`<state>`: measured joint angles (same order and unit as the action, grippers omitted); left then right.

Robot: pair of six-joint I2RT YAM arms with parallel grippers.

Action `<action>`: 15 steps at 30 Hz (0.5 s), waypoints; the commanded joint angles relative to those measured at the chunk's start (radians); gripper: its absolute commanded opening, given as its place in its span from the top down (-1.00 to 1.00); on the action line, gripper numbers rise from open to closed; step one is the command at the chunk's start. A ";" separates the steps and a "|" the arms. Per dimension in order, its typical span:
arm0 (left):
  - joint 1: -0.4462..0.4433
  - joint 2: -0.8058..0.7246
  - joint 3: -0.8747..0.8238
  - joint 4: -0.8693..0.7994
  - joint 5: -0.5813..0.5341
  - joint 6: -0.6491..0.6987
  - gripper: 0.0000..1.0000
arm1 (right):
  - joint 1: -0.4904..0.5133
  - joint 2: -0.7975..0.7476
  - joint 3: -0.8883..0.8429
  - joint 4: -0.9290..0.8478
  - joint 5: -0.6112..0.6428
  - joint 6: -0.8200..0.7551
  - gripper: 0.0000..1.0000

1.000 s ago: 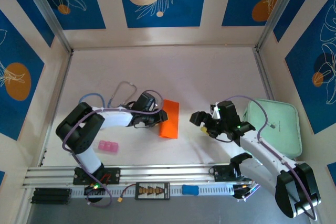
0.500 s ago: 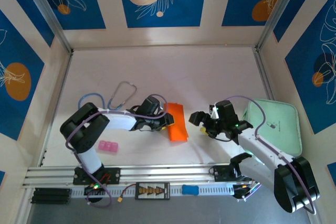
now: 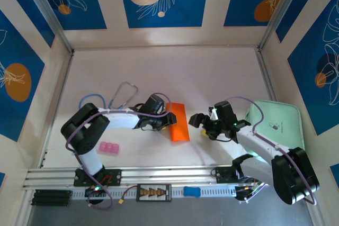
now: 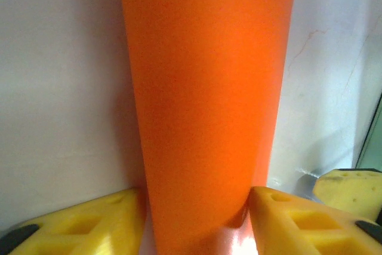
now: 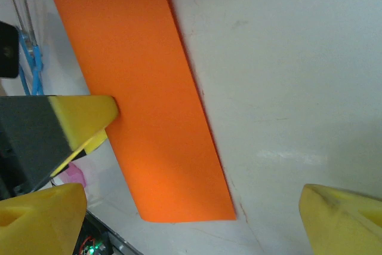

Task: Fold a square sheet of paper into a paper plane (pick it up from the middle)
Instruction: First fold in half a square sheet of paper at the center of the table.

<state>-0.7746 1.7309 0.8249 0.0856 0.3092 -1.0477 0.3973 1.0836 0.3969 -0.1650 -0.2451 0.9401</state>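
Note:
The square sheet of paper (image 3: 179,123) is bright orange and lies mid-table as a long folded rectangle, not a pointed dart. My left gripper (image 3: 165,121) reaches it from the left. In the left wrist view the sheet (image 4: 209,76) runs up between the yellow fingers (image 4: 89,222), and both touch its sides, the left gripper (image 4: 197,207) about half closed on it. My right gripper (image 3: 204,124) hangs open just right of the strip. In its wrist view the paper (image 5: 149,106) lies flat, and the right gripper (image 5: 192,201) is spread wide over the near corner.
A pale green tray (image 3: 275,128) sits at the right, behind the right arm. A small pink block (image 3: 109,148) lies near the left arm's base. A stethoscope (image 3: 119,96) lies at the left rear. An aluminium rail (image 3: 159,175) runs along the near edge.
The left gripper and the orange sheet shifted right together, and the sheet turned slightly so its far end leans left. The right gripper came down a little.

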 commanded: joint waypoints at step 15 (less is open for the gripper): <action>0.009 0.012 0.103 -0.281 -0.193 0.087 -0.03 | 0.040 0.139 0.096 0.082 -0.073 -0.097 -0.32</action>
<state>-0.7746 1.7294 0.9070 -0.1009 0.1761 -1.0023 0.4271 1.1976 0.4511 -0.1009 -0.2882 0.8745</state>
